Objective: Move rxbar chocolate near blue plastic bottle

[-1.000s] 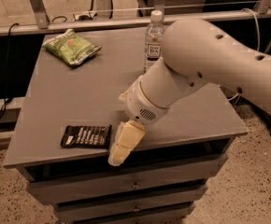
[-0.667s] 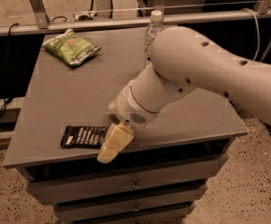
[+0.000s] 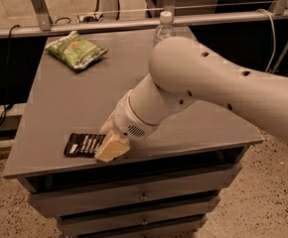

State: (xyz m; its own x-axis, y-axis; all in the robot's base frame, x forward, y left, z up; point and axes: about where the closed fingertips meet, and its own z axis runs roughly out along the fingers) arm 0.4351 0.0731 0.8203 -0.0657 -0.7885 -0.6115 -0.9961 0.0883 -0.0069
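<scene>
The rxbar chocolate [image 3: 83, 144], a flat black wrapper with white lettering, lies near the front left edge of the grey table [image 3: 59, 98]. My gripper [image 3: 111, 147] is down at the bar's right end and covers that end. The blue plastic bottle [image 3: 164, 27], clear with a white cap, stands at the back of the table; my arm hides its lower part. The bar and the bottle are far apart.
A puffy green snack bag [image 3: 75, 49] lies at the table's back left. My large white arm [image 3: 208, 90] crosses the table's right half. Drawers sit below the tabletop. A metal rail [image 3: 84, 26] runs behind the table.
My gripper has moved left along the table's front edge, from right of the bar to over the bar's right end. The bar, bottle and bag have not moved.
</scene>
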